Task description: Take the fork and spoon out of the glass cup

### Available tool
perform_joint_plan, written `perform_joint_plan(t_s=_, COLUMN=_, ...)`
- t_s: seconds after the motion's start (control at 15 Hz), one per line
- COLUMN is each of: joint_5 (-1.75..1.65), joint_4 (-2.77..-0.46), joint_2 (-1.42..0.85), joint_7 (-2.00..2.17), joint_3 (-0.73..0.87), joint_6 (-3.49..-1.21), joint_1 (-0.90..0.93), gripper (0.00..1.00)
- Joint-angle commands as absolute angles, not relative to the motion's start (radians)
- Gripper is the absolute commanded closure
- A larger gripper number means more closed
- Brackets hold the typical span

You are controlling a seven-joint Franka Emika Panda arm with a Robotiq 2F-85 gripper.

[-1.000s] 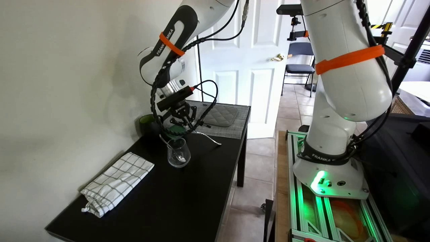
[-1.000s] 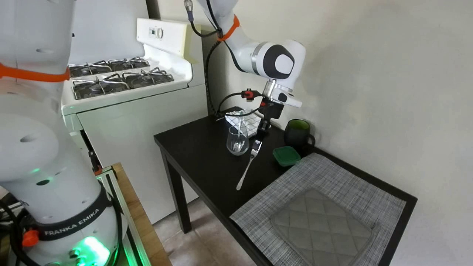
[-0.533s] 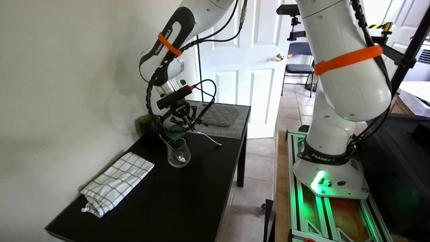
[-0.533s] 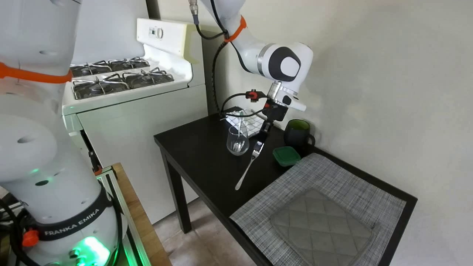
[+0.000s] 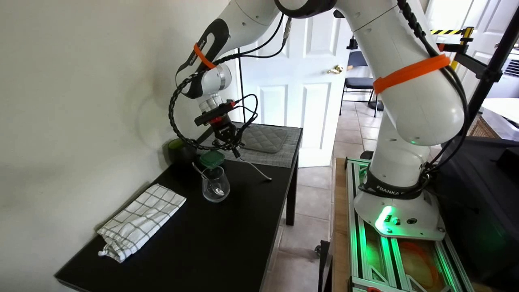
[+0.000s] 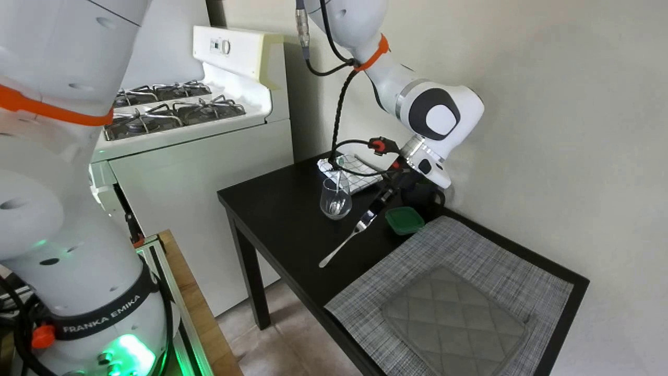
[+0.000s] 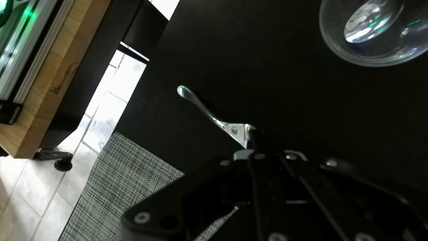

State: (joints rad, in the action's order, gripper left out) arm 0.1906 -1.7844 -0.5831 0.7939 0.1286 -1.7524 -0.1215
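Wrist view: fork (image 7: 216, 121) tips obsc. by jaws

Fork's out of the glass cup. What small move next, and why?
Probably ease the gripper down a little, laying the fork on the table before opening. It grips the fork's tine end, apart from the glass cup, where the spoon leans; whether the fork touches the table isn't clear.
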Motion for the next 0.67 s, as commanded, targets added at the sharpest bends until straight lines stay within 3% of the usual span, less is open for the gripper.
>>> perform_joint_plan(t_s=0.0, joint_5=0.257, joint_4=-1.709, joint_2=-0.676, joint_7=0.769, joint_3=0.130, joint_6=-1.744, joint_1=-0.136, gripper=0.99)
perform_joint_plan(t_s=0.6, joint_5=0.338, joint_4=-1.649, joint_2=-0.715, joint_7=0.685, joint_3=0.112, joint_6=-1.703, joint_1=-0.165, gripper=0.99)
